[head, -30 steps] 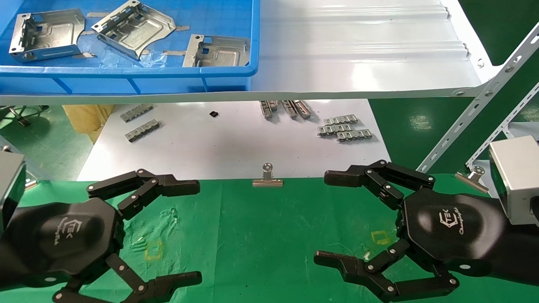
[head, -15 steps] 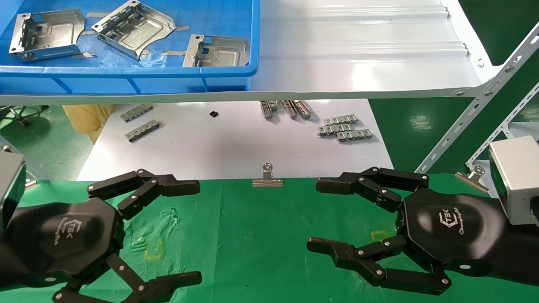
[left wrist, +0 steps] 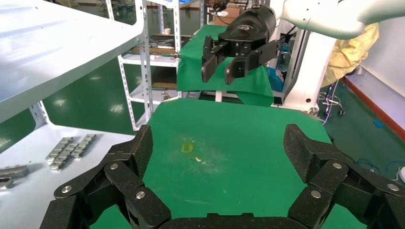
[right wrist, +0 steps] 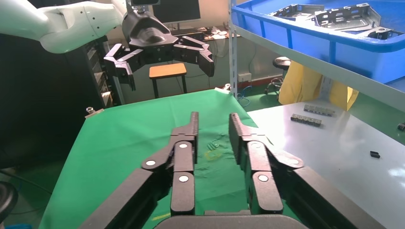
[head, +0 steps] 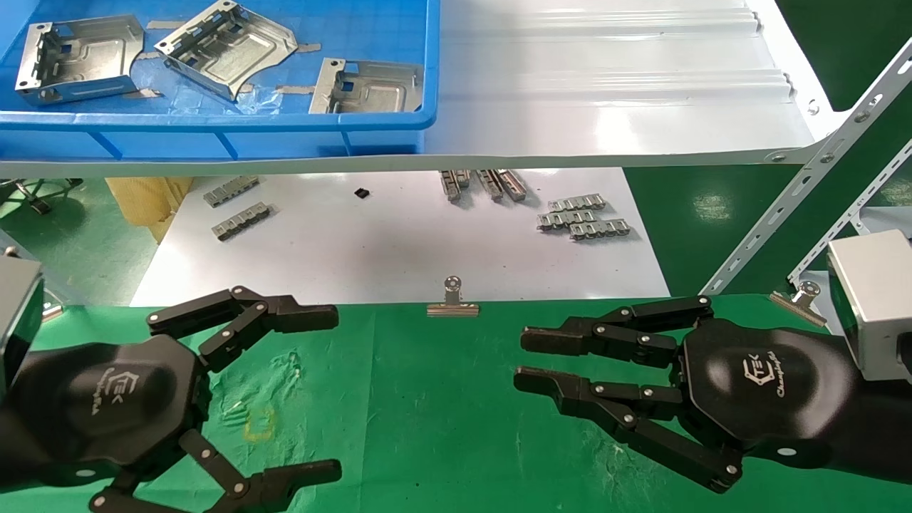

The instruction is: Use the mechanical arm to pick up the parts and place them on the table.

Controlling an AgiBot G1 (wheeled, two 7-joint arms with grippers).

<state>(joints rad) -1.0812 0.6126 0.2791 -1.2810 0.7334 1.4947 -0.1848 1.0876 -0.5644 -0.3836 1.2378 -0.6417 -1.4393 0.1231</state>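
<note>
Three shiny silver parts (head: 78, 53) (head: 228, 46) (head: 367, 85) lie in the blue bin (head: 214, 132) on the upper shelf, and they also show in the right wrist view (right wrist: 344, 14). My right gripper (head: 518, 358) (right wrist: 213, 126) hovers over the right of the green table (head: 427, 413). Its fingers are nearly parallel with a narrow gap and hold nothing. My left gripper (head: 336, 392) (left wrist: 219, 148) hovers over the left of the table, wide open and empty. Both are well below and in front of the bin.
A glossy white board (head: 399, 242) behind the table holds grey toothed strips (head: 584, 217). A binder clip (head: 452, 303) stands on the cloth's far edge. A yellow square (head: 258, 424) is drawn on the cloth. A slanted perforated rail (head: 805, 171) stands at the right.
My right gripper's fingers have closed from wide open to a narrow gap. The left arm and the parts have not moved.
</note>
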